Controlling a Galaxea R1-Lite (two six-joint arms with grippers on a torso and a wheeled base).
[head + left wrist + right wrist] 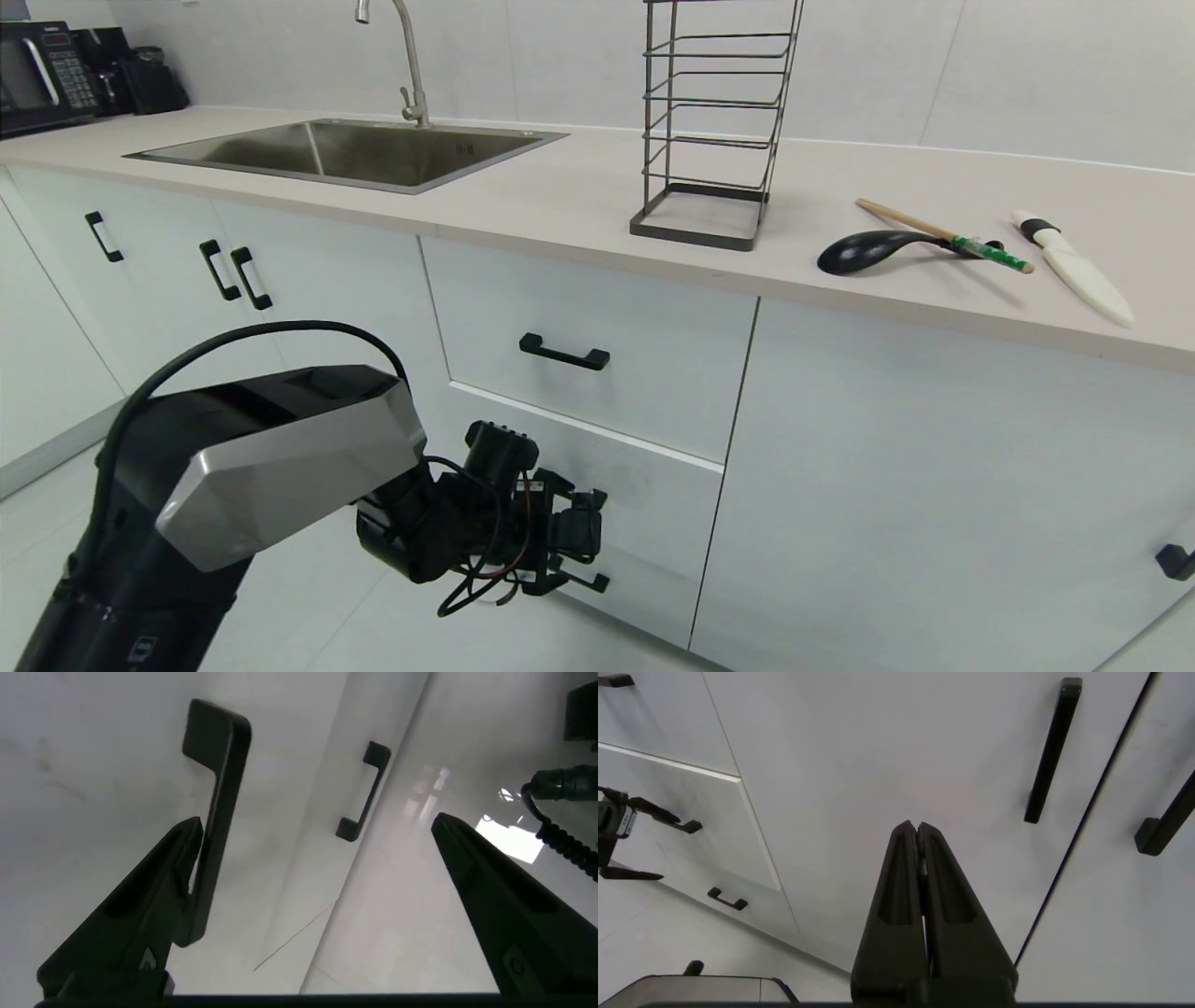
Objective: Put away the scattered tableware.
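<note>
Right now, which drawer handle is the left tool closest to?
The lower drawer's handle, right at the left tool; the upper drawer's handle sits well above.

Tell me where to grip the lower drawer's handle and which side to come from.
Grip the lower drawer handle on its straight bar, midway between its posts, coming head-on at the drawer front with a finger on either side. The bar stands off the front, leaving room to close round it. The open left gripper has it off-centre, near one finger.
</note>
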